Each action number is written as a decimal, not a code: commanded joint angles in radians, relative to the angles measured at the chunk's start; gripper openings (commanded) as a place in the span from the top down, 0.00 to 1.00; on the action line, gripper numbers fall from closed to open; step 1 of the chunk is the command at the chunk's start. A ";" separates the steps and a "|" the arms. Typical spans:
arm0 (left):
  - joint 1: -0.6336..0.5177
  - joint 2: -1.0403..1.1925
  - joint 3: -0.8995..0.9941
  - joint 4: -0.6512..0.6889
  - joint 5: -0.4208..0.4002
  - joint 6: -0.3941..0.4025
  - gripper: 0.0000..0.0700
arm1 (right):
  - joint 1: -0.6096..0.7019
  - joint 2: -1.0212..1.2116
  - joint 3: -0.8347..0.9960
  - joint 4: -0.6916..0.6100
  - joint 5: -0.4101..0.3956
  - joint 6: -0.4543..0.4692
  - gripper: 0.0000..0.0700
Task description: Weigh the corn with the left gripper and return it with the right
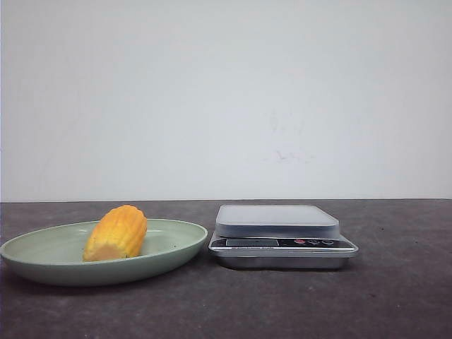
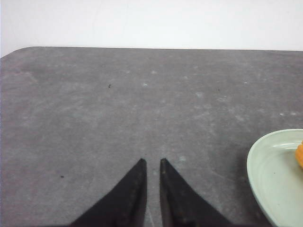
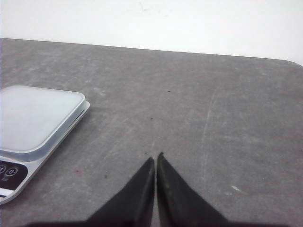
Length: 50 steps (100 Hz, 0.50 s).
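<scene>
The corn (image 1: pixel 116 233), a stubby yellow-orange cob, lies in a pale green plate (image 1: pixel 176 251) on the left of the table, its pale cut end toward the front. To its right stands a silver kitchen scale (image 1: pixel 282 236) with nothing on its platform. Neither arm shows in the front view. My left gripper (image 2: pixel 152 161) hovers over bare table, its fingers nearly together with a thin slit and nothing between them. The plate's rim (image 2: pixel 274 179) and a sliver of corn (image 2: pixel 299 156) sit at that view's edge. My right gripper (image 3: pixel 156 157) is shut and empty, beside the scale (image 3: pixel 38 118).
The dark grey tabletop (image 1: pixel 395 296) runs to a white wall behind. The scale's display and buttons (image 1: pixel 311 242) face the front. The table's rounded corners show in both wrist views.
</scene>
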<state>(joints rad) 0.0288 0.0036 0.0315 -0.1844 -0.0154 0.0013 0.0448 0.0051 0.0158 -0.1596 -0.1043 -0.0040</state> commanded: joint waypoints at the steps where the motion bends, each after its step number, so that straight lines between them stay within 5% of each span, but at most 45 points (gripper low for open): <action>1: 0.003 0.000 -0.018 -0.003 0.006 0.010 0.98 | -0.001 -0.002 -0.002 0.010 0.000 -0.008 1.00; 50: 0.003 0.000 -0.018 0.000 0.010 0.009 0.98 | -0.005 -0.002 -0.002 0.042 0.000 0.029 1.00</action>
<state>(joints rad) 0.0288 0.0036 0.0315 -0.1844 -0.0116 0.0013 0.0437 0.0051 0.0158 -0.1528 -0.1017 -0.0032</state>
